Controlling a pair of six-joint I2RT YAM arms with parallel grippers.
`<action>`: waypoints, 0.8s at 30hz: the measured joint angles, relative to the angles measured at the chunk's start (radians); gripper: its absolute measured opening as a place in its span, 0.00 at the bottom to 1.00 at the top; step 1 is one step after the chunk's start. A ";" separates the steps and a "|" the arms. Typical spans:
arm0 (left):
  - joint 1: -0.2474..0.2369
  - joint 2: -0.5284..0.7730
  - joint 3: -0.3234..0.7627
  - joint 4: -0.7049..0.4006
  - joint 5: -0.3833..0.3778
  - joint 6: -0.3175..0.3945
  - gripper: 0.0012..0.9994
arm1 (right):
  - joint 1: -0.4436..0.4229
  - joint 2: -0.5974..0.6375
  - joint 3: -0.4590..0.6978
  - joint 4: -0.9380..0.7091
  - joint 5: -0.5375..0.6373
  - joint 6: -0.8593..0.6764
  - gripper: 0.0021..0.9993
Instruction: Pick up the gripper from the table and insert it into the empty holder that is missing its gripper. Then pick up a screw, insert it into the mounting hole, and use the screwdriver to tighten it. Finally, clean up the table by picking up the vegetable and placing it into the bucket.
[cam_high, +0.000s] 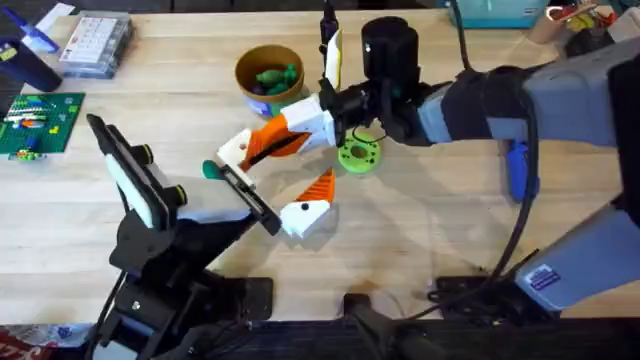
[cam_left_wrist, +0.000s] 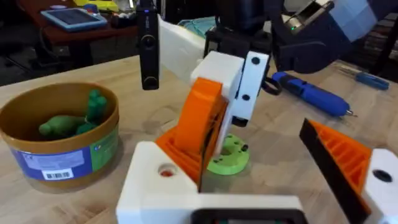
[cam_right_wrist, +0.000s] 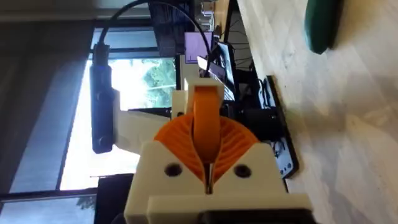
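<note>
My right gripper (cam_high: 285, 135) is shut on the orange ribbed gripper (cam_high: 262, 147), its pads clamped on the wedge (cam_right_wrist: 206, 121). The gripper's white block base (cam_left_wrist: 155, 180) sits at one end of the black holder bar (cam_high: 250, 195) on my left arm. My left gripper (cam_high: 300, 170) stands open, its one mounted orange finger (cam_left_wrist: 348, 158) at the bar's other end. A green vegetable (cam_high: 210, 170) lies on the table beside the bar. The ochre bucket (cam_high: 245, 62) holds green vegetables. The blue screwdriver (cam_left_wrist: 311, 94) lies under the right arm. A screw is too small to tell.
A green round disc (cam_high: 358, 154) lies on the table right of the held gripper. The right arm's black wrist is behind it. A clear parts box (cam_high: 95, 42) and a green board (cam_high: 38, 122) are at the far left. Cables run along the front right.
</note>
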 joint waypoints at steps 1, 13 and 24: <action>-0.001 0.000 0.000 0.000 0.006 0.000 0.99 | -0.003 0.000 0.000 -0.001 -0.003 0.000 0.02; -0.001 0.000 0.000 0.001 0.024 0.001 0.99 | 0.001 0.002 0.000 -0.002 -0.014 0.000 0.02; -0.001 0.000 0.000 0.000 0.016 -0.001 0.99 | 0.008 0.002 0.000 0.001 -0.003 0.000 0.02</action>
